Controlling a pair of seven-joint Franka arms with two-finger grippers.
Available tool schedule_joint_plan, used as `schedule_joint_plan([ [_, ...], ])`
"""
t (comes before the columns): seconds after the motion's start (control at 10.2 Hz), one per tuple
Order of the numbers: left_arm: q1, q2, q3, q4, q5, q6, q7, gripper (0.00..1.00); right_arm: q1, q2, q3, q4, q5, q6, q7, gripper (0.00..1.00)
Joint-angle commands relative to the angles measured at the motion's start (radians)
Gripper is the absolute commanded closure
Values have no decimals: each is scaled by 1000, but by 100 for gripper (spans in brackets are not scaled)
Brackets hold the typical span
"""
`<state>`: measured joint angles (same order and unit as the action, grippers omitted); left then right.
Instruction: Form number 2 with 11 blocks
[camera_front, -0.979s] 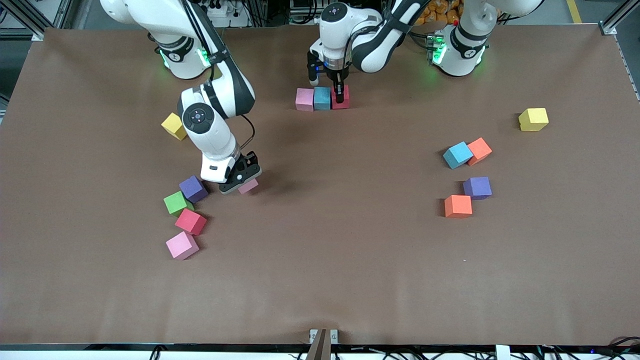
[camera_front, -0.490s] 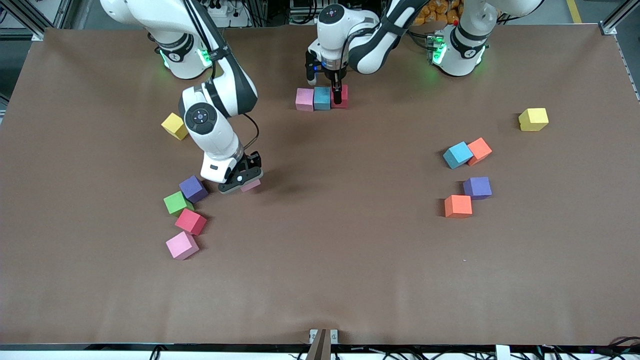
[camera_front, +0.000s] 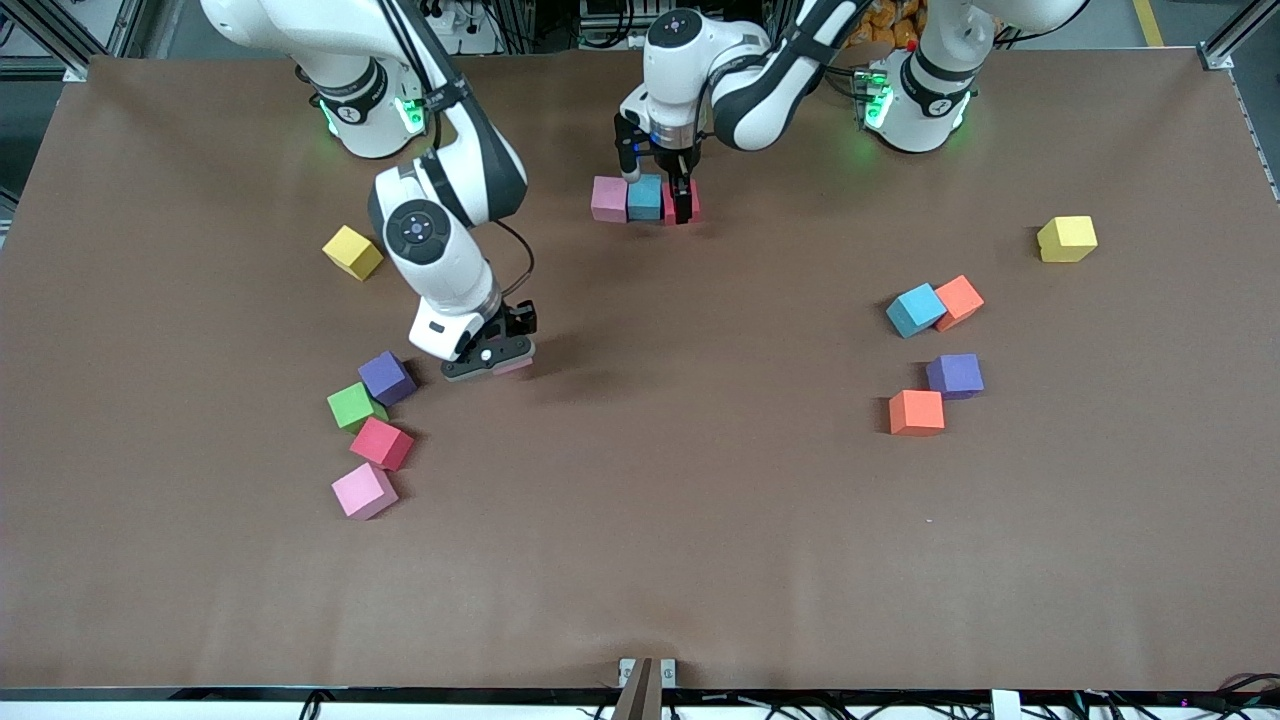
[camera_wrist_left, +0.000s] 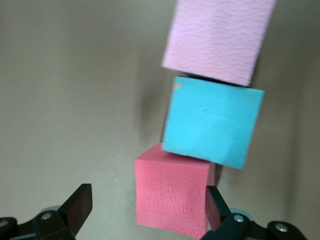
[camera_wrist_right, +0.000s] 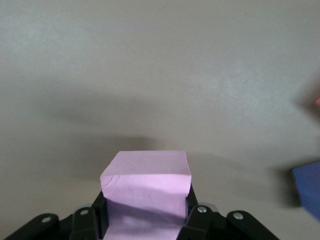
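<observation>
On the brown table (camera_front: 700, 520), a row of three foam cubes, pink (camera_front: 608, 198), light blue (camera_front: 645, 196) and crimson (camera_wrist_left: 172, 192), lies near the robots' bases. The left gripper (camera_front: 665, 196) straddles the crimson one, jaws spread. The right gripper (camera_front: 490, 355) pinches another pink foam cube (camera_wrist_right: 146, 192) above the table.

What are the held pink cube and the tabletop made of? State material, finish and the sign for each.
Pink cube: probably soft foam, matte; its face creases between the right gripper's fingers and shows no shine.
Tabletop: seemingly a brown paper or fabric sheet, matte; it looks flat and dull with faint ripples. Which one cannot be told.
</observation>
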<state>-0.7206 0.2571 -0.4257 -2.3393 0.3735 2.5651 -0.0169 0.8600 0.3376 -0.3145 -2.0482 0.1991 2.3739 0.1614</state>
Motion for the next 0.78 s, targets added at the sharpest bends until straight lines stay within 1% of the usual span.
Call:
schedule_joint_plan([
  [0.0, -2, -97, 5, -26, 10, -32, 8, 0, 54, -14, 5, 9, 13, -19, 172, 76],
  [0.2, -11, -143, -5, -25, 5, -94, -1, 0, 91, -8, 5, 26, 13, -19, 271, 76],
  [0.49, -2, -237, -2, -17, -109, -222, 3, 0, 129, -6, 5, 29, 13, -18, 371, 76],
  [0.59, 27, -274, 2, -11, -154, -288, 3, 0, 129, -6, 5, 28, 13, -19, 378, 75],
  [0.69, 100, -300, 2, 14, -189, -365, 12, 0, 139, -6, 6, 26, 14, -19, 401, 75],
])
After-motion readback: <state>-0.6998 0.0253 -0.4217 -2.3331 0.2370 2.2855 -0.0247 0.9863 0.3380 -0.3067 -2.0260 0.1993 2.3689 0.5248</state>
